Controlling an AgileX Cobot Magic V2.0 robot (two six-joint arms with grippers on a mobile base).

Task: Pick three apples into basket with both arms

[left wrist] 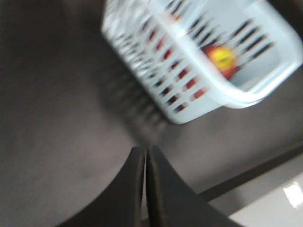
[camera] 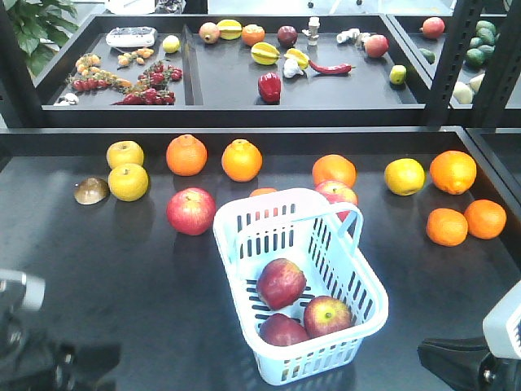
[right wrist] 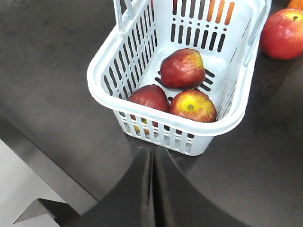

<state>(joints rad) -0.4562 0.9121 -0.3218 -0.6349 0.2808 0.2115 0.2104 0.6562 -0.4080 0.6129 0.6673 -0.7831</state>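
Three dark red apples [camera: 281,283] [camera: 327,316] [camera: 282,330] lie inside the pale blue-white basket [camera: 241,262] in the middle of the black table. In the right wrist view the same apples [right wrist: 182,68] [right wrist: 192,106] [right wrist: 149,97] show inside the basket [right wrist: 102,90]. My right gripper [right wrist: 152,153] is shut and empty, just outside the basket's near wall. The left wrist view is blurred; there my left gripper [left wrist: 146,150] is shut and empty, short of the basket [left wrist: 189,101]. Both arms sit low at the front corners, the left arm [camera: 32,342] and the right arm [camera: 464,362].
Loose fruit rings the basket: a pink-red fruit [camera: 191,211] at its left, another [camera: 336,194] behind it, oranges [camera: 186,155] [camera: 447,226] and yellow fruits [camera: 129,182] along the back and right. A shelf [camera: 244,116] with more produce stands behind. The table's front edge [right wrist: 42,165] is near my right gripper.
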